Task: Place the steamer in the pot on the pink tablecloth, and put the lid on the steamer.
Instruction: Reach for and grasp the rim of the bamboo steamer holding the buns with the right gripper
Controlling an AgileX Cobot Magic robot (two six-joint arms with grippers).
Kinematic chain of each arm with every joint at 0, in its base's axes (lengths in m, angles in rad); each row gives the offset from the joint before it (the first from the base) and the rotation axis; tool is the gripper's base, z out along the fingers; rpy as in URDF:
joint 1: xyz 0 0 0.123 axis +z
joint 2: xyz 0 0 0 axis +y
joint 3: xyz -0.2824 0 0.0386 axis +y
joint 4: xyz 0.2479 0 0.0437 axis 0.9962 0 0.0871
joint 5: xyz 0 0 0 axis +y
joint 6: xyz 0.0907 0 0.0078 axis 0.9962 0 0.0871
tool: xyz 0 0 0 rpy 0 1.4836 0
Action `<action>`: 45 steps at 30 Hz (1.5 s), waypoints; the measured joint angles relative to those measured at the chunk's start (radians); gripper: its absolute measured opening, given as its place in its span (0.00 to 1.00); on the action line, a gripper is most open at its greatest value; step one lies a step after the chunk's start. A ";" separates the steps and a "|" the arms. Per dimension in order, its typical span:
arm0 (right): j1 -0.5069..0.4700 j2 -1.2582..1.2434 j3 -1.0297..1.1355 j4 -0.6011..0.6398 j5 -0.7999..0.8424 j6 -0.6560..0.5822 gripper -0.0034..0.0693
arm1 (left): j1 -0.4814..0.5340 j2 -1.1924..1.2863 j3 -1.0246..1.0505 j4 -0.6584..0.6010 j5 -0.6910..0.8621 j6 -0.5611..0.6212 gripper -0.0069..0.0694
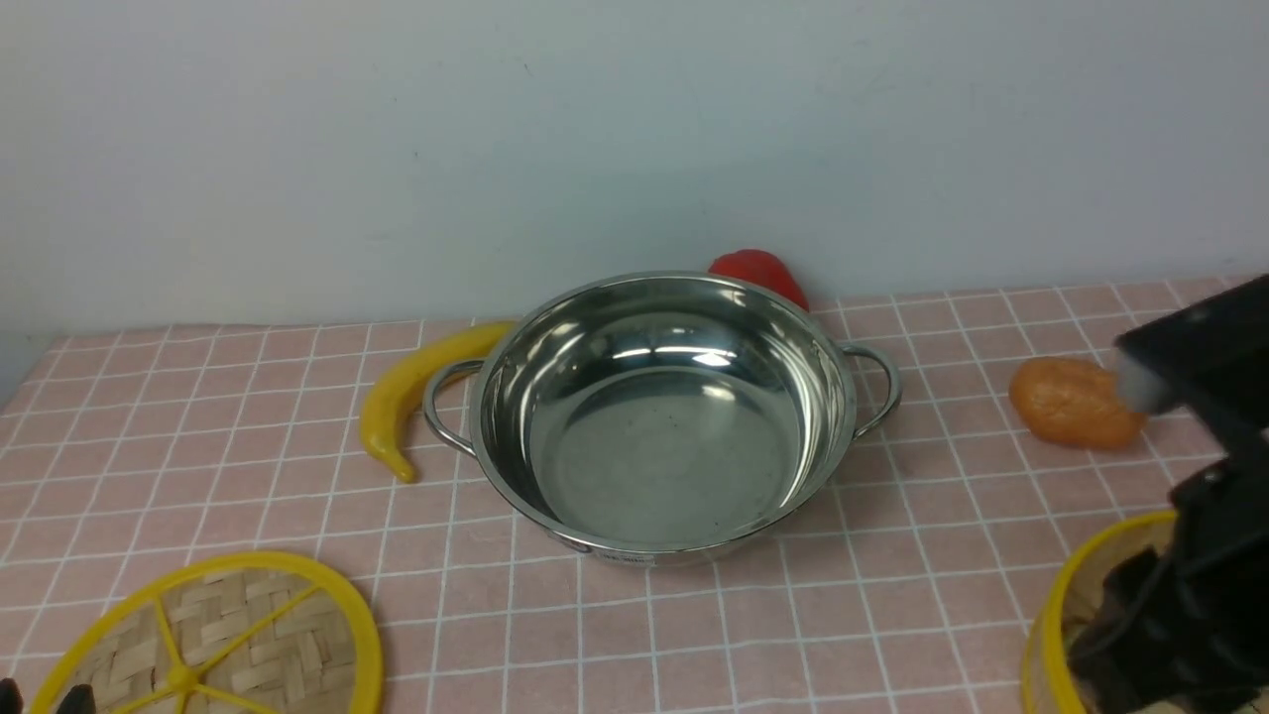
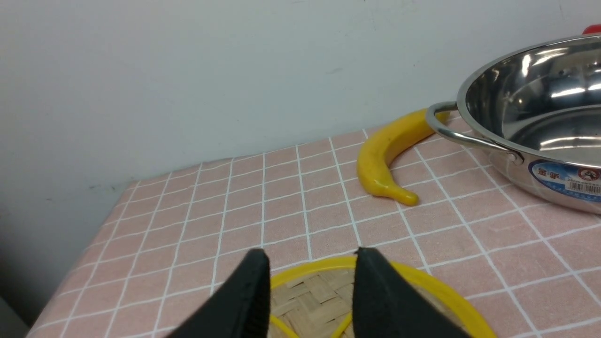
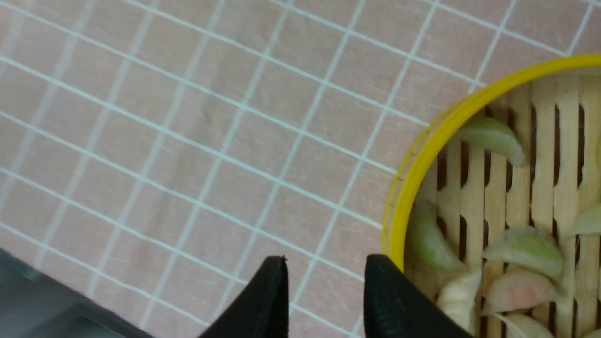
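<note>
Pot (image 1: 664, 466) sits mid pink tablecloth (image 1: 248, 416) on the tabletop, upright, empty, one loop handle to each side

Banana (image 1: 397, 402) lies just left of the pot, its far end tucked under or behind the left handle, can't tell if touching. A red object (image 1: 758, 270) peeks out behind the pot by the wall (image 1: 595, 129). An orange lumpy thing (image 1: 1071, 402) lies off to the right, well apart from the pot

Lid (image 1: 248, 635) lies flat at the near left corner, woven face and yellow spokes up, partly cut off by the frame edge. Left arm is low over it, only a black scrap shows in the front view. In the left wrist view the left jaws point forward, almost level, over the lid's far rim, spread apart with nothing between them, not gripping

Steamer (image 1: 1051, 595) is at the near right corner on the cloth, not in the pot. Pale green and pinkish dumplings (image 3: 526, 249) lie on its slatted floor. Right arm (image 1: 1190, 595) is bent over it and hides most of it. Right jaws point straight down, parted, nothing held: one fingertip is just at the outside of the yellow rim, the other over bare cloth, contact with the rim unclear
</note>
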 joint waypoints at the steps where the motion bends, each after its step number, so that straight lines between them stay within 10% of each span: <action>1: 0.002 0.031 0.000 -0.012 -0.001 0.005 0.38 | 0.000 0.000 0.000 0.000 0.000 0.000 0.41; 17: -0.068 0.187 0.030 -0.137 -0.012 0.049 0.38 | 0.000 0.000 0.000 0.000 0.000 0.002 0.41; 28: -0.167 0.193 0.131 0.101 -0.204 -0.099 0.38 | 0.000 0.000 0.000 0.000 0.000 0.003 0.41; 45: -0.168 0.315 0.134 -0.006 -0.232 -0.069 0.38 | 0.000 0.000 0.000 0.000 0.000 0.003 0.41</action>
